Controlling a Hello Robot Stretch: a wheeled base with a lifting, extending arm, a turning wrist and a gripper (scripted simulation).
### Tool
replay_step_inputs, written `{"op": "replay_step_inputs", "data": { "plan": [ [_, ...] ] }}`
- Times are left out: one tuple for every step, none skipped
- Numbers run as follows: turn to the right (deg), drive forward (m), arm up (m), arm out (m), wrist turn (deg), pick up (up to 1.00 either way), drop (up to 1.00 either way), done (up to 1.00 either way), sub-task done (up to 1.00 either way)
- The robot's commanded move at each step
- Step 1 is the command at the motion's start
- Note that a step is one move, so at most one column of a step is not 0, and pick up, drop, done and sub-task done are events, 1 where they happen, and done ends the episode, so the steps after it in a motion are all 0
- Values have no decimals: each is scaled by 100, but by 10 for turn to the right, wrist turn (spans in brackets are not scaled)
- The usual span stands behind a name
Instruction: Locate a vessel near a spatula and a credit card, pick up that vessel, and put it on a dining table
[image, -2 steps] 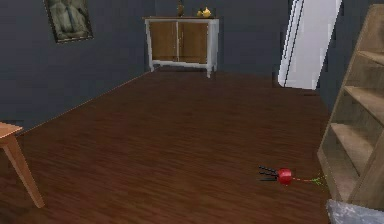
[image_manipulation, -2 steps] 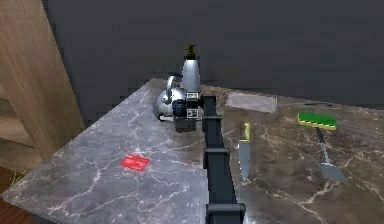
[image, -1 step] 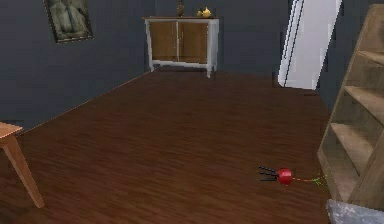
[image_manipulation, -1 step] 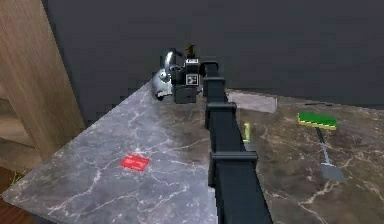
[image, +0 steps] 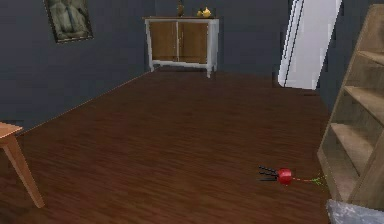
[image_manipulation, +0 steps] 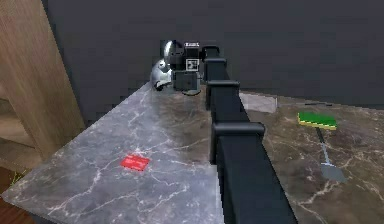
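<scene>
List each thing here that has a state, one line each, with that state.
cabinet, both doors shut
red card, lying flat on the counter
spatula, lying flat
silvery vessel, resting on the counter's far corner
gripper, cannot tell whether it holds anything
red-headed thing, lying on the floor

floor (image: 180, 130): dark glossy wood | surface (image_manipulation: 150, 140): grey veined stone, smooth | arm (image_manipulation: 235, 140): matt black | silvery object (image_manipulation: 162, 72): shiny metal | shelving (image: 352, 140): pale matt wood

Dark square segmented arm (image_manipulation: 236, 135), white black-marked squares (image_manipulation: 190, 66), dark end effector (image_manipulation: 168, 55)
</scene>
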Motion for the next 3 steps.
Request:
{"op": "replay_step_inputs", "data": {
  "plan": [
    [0, 0, 0, 0, -450, 0, 0, 0, 0],
    [0, 0, 0, 0, -450, 0, 0, 0, 0],
    [0, 0, 0, 0, -270, 0, 0, 0, 0]
  ]
}}
